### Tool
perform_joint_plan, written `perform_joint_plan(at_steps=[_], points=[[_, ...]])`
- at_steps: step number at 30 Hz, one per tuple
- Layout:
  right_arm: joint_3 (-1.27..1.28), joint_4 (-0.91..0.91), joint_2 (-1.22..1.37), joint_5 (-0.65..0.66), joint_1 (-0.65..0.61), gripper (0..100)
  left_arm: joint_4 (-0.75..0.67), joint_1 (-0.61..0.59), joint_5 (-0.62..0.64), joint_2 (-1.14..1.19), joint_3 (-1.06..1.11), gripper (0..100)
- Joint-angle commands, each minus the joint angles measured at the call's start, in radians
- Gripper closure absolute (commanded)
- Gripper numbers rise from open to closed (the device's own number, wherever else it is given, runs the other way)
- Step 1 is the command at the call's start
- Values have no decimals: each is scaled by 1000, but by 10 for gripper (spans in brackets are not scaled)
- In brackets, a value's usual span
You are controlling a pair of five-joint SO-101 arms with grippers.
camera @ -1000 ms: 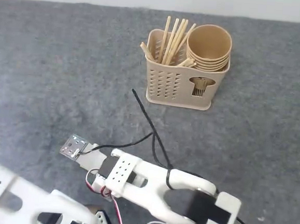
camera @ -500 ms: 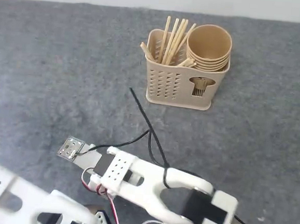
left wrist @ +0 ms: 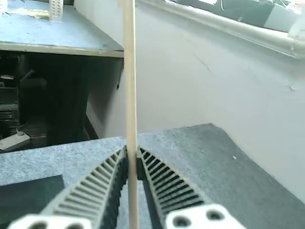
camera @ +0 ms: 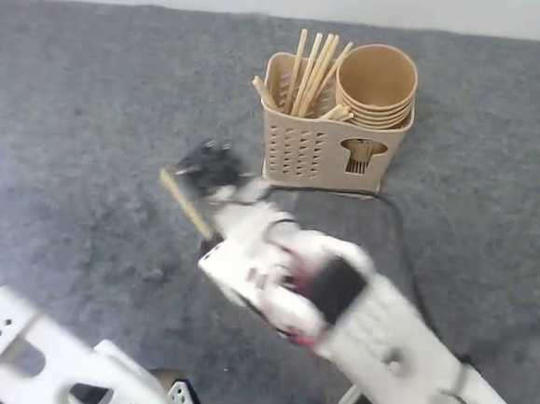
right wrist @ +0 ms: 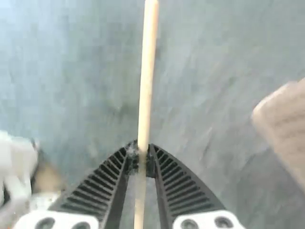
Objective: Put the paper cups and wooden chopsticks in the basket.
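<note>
on the grey carpeted table (camera: pixel 72 102), the right arm (camera: pixel 337 301) has swung from the near edge up towards the basket (camera: pixel 321 150), which holds stacked paper cups (camera: pixel 378 79) and bundled chopsticks (camera: pixel 309 65). the right gripper (right wrist: pixel 138 153) clamps a wooden chopstick (camera: pixel 186 203) near the basket; the left gripper (left wrist: pixel 132 160) clamps a second chopstick (left wrist: pixel 128 71).

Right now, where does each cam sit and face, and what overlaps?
High view: fixed above, looking down the grey table toward the basket; both arms show, right gripper mid-table.
Left wrist view: on left arm, facing a wall; left gripper shut on a chopstick.
Right wrist view: on right arm, facing down at the table; right gripper shut on another chopstick.
Shared: high and right wrist views both show basket.
</note>
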Motion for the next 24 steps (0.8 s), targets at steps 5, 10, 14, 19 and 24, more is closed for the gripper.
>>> perform_joint_plan(at_steps=[5, 10, 14, 19, 24], points=[[-18, -197, -283, 130, 119, 990, -26, 253, 5, -35, 120, 987], [-18, -328, -321, 147, 219, 990, -28, 404, 5, -37, 170, 987], [-17, -453, -317, 141, 311, 990, -40, 503, 5, -64, 228, 987], [97, -754, -317, 140, 397, 990, -287, 640, 5, -242, 518, 987], [233, -1047, -314, 141, 444, 990, -302, 700, 11, -474, 697, 987]])
